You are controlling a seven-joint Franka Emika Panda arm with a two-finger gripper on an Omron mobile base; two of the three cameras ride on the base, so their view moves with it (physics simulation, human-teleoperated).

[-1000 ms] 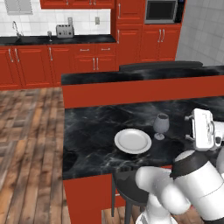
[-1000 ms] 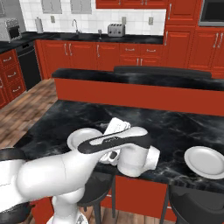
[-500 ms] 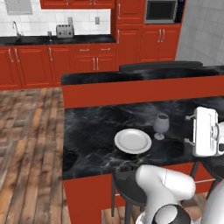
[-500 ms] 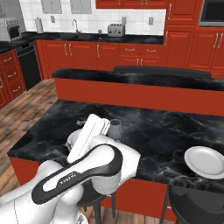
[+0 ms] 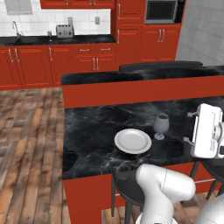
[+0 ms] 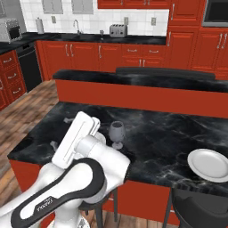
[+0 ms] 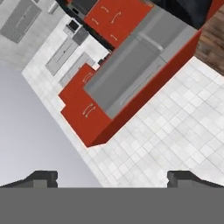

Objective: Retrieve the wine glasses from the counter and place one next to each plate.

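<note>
One wine glass (image 5: 160, 126) stands upright on the black marbled bar (image 5: 96, 127), just right of a white plate (image 5: 132, 141). In the right base view the same wine glass (image 6: 116, 132) stands beside my white hand (image 6: 75, 138), which covers most of that plate. A second plate (image 6: 209, 164) lies at the bar's right end with nothing beside it. My hand (image 5: 206, 131) hangs right of the glass, apart from it. The gripper (image 7: 113, 179) is open and empty, fingertips (image 7: 43, 177) wide apart, facing cabinets and tiled wall. A small greyish thing (image 6: 101, 33) on the far counter (image 6: 133, 40) may be the other glass.
A silver toaster (image 5: 64, 30) and a sink faucet (image 5: 16, 28) are on the far counter over red cabinet doors. A raised red ledge (image 5: 140, 89) backs the bar. Dark stools (image 6: 200, 209) stand under the bar's near edge. Wooden floor (image 5: 26, 144) lies to the left.
My hand still lies about level, pointing sideways, and the arm's elbow has swung low in front of the bar. The wine glass and plates have stayed put.
</note>
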